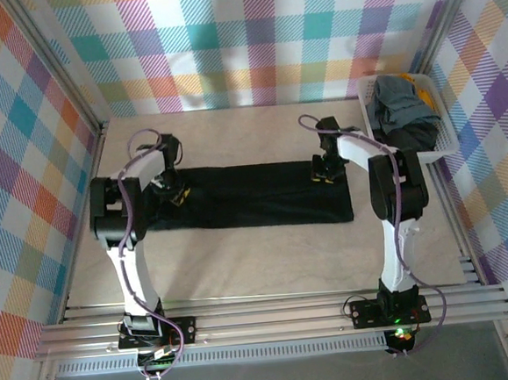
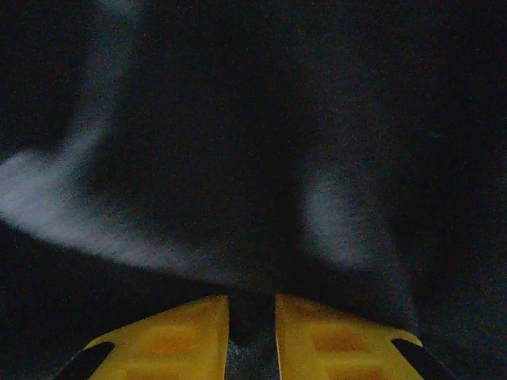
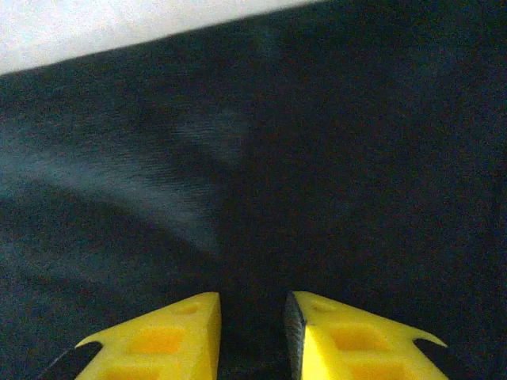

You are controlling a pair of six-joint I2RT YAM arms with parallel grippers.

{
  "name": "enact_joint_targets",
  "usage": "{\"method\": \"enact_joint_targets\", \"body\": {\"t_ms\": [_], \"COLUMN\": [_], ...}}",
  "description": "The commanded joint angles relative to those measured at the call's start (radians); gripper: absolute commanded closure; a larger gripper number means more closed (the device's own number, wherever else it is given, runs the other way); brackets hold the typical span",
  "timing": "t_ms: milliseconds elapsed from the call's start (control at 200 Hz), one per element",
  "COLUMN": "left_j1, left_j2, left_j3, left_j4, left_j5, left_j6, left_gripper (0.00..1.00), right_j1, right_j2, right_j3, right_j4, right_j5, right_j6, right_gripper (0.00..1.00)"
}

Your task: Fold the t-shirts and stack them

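Note:
A large black t-shirt [image 1: 255, 199] lies folded into a long flat band across the middle of the table. My left gripper [image 1: 180, 197] presses down on its left end. In the left wrist view the yellow fingers [image 2: 182, 340] stand close together with nothing pinched in the narrow gap of the left gripper [image 2: 252, 301]. My right gripper [image 1: 322, 176] sits on the band's right part near its far edge. Its fingertips [image 3: 178, 332] hold nothing.
A white slatted basket [image 1: 445, 144] stands at the back right corner, holding a grey-blue shirt [image 1: 399, 99], a dark one [image 1: 412, 133] and a yellow one [image 1: 423, 89]. Bare beige table [image 1: 260, 269] lies in front of the band. Checked walls close in three sides.

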State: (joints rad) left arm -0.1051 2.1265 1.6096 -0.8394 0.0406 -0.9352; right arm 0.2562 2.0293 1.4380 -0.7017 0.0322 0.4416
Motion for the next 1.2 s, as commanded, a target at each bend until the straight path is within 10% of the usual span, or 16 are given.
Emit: {"method": "enact_joint_targets", "body": {"t_ms": [0, 240, 705, 970, 1195], "left_j1": [-0.04, -0.174, -0.242, -0.26, -0.292], "left_j2": [0.176, 0.599, 0.856, 0.49, -0.088], "left_j3": [0.284, 0.96, 1.215, 1.13, 0.276], "left_j4": [-0.054, -0.084, 0.552, 0.289, 0.274], "left_j5": [0.031, 0.174, 0.272, 0.17, 0.194], "left_j6": [0.102, 0.144, -0.17, 0.021, 0.047], "left_gripper": [0.76, 0.75, 0.5, 0.34, 0.39], "right_j1": [0.067, 0.31, 0.465, 0.453, 0.344], "right_j2": [-0.112, -0.338, -0.308, -0.601, -0.903], "right_j3": [-0.177, -0.519, -0.505, -0.534, -0.701], "right_j4": [-0.095, -0.024, 0.26, 0.056, -0.079], "right_j5": [0.015, -0.087, -0.305, -0.22, -0.169], "right_j6": [0.141, 0.497, 0.77, 0.746, 0.574], "right_gripper": [0.7, 0.67, 0.6, 0.53, 0.53]}}
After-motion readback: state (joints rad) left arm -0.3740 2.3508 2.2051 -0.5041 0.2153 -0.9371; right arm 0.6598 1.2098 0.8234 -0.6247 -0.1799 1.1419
